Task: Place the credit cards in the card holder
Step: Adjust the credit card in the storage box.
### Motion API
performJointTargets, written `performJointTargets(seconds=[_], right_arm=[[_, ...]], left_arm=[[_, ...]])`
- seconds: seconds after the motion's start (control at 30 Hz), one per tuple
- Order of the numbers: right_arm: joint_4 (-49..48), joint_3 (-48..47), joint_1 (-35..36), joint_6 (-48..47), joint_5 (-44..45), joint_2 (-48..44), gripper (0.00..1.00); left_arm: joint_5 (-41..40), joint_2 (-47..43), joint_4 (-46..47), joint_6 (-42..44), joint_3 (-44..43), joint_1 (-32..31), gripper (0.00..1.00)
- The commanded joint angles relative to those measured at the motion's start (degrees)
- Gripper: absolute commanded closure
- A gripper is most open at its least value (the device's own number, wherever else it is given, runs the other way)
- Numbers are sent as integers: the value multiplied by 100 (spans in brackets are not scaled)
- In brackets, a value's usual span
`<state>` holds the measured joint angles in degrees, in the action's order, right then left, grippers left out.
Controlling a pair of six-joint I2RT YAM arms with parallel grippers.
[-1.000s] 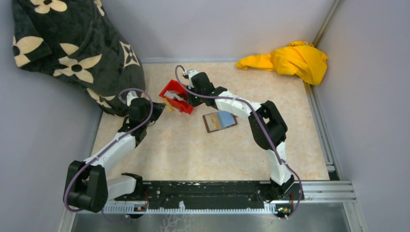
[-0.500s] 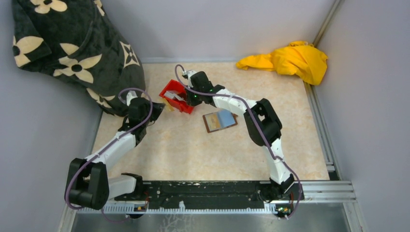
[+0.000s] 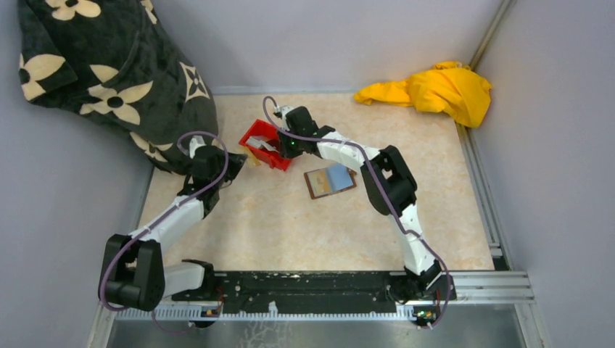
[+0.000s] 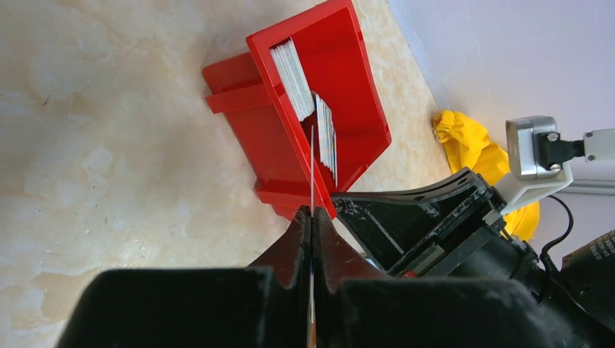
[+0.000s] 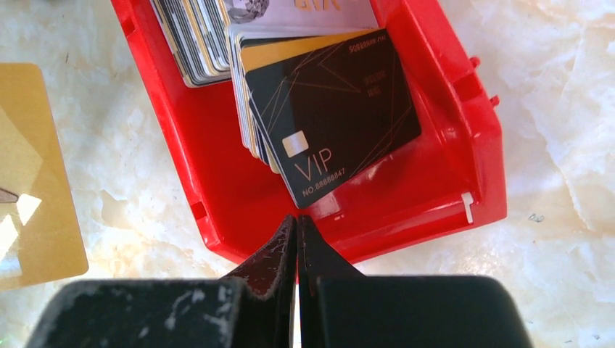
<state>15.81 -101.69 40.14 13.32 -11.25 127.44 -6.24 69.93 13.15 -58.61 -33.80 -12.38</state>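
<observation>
Your left end effector [image 4: 312, 221] is clamped on one card [image 4: 312, 167], seen edge-on, so its face is unreadable. Your right end effector [image 5: 297, 228] is pressed together with nothing visible between the tips, which sit at the red bin's [image 5: 464, 145] near wall. The credit cards [image 5: 330, 116] stand stacked just ahead, inside it. A gold card [image 5: 32, 174] to the left is cut off by the frame. The card holder [image 3: 324, 183] lies open behind on the desk [image 3: 290, 225].

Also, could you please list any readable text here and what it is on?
"VIP": on the black card in the red bin.
"NO." plus digits under it: too small to read surely.
Fine print along that card's top edge: blurred.
On the pale card behind: cut off.
</observation>
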Motion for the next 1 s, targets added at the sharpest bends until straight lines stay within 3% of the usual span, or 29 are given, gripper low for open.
performJointTargets(seconds=[0.0,0.5,0.97], right_arm=[[-85,-492,-93,39,-117,236,100],[209,-1375,-188,-53,-234,845,100],[435,-1812,-264,-242,-201,1077,100]], left_arm=[[77,62,212,104,20,60,100],[111,165,278,134,23,169,100],[-714,435,106,485,-22,433,100]])
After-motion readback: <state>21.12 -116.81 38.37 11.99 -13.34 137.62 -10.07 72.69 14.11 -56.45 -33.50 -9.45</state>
